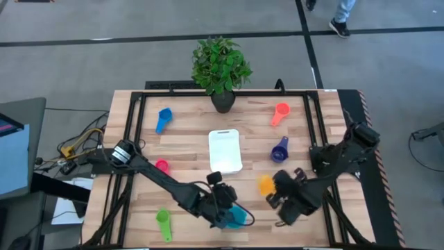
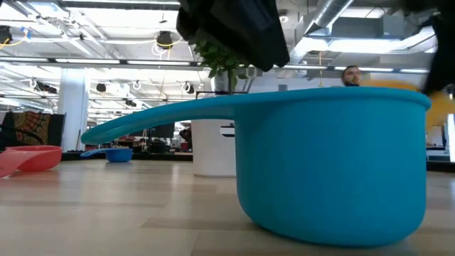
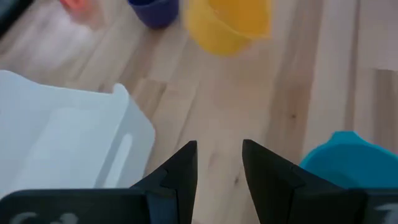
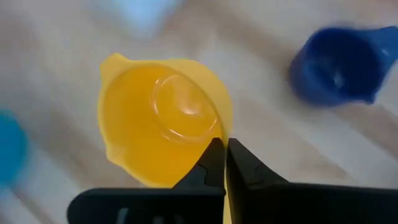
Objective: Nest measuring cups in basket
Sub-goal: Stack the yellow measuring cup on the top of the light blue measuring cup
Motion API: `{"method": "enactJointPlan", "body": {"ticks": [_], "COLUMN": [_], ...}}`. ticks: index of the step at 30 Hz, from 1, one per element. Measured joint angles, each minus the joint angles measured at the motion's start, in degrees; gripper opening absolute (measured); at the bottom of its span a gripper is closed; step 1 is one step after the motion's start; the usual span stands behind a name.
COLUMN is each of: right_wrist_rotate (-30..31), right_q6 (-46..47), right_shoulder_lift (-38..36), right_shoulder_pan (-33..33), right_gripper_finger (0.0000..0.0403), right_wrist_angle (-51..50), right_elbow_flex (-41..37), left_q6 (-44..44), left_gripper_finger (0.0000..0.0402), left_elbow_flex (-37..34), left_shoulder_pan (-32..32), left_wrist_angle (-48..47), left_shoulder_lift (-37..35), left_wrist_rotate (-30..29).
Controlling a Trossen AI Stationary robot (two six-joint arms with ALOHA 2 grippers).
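We see no readable writing anywhere. Our right gripper (image 4: 225, 155) is clenched on the rim of the yellow-orange plastic measuring cup (image 4: 163, 121), near the purple cup (image 4: 339, 65). Our left gripper (image 3: 219, 165) stands released beside the teal cup (image 1: 238, 215), just in front of the white plastic basket (image 1: 225, 150).

two dark jointed arms, black wedge-shaped fingers (image 3: 180, 171).

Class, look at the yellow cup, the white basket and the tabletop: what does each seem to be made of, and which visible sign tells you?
Yellow cup: probably plastic, smooth and slightly translucent, with glossy highlights inside.
White basket: looks like moulded plastic, with a matte surface and rounded corners.
Tabletop: seemingly wood, pale planks with visible grain and seams.
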Motion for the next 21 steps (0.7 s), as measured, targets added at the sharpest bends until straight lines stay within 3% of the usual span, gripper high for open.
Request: {"method": "enactJointPlan", "body": {"ticks": [3, 6, 10, 15, 21], "right_wrist_rotate": [14.5, 23.9, 30.0, 30.9, 35.0], "right_q6": [17.2, 24.2, 23.8, 23.4, 22.5], "right_shoulder_lift": [-0.2, 1.2, 3.3, 5.3, 5.5], "right_shoulder_pan": [4.1, 5.5, 4.2, 2.4, 1.9], "right_gripper_finger": [0.0011, 0.0012, 0.0009, 0.0012, 0.001], "right_wrist_angle": [-3.0, -3.5, 1.3, 2.1, 3.6], "right_elbow_flex": [0.0, 0.0, 0.1, 0.1, 0.1], "left_q6": [1.0, 1.6, 4.8, 11.0, 15.6], "left_gripper_finger": [0.0116, 0.0116, 0.0116, 0.0116, 0.0116], "left_elbow_flex": [0.0, 0.0, 0.0, 0.0, 0.0], "left_shoulder_pan": [0.8, 1.9, 2.8, 2.7, 2.3], "left_wrist_angle": [3.3, 5.8, 10.9, 17.3, 18.7], "left_shoulder_lift": [0.0, 0.0, 0.0, 0.0, 0.0], "left_wrist_rotate": [-3.5, -6.7, -10.2, -11.5, -21.4]}}
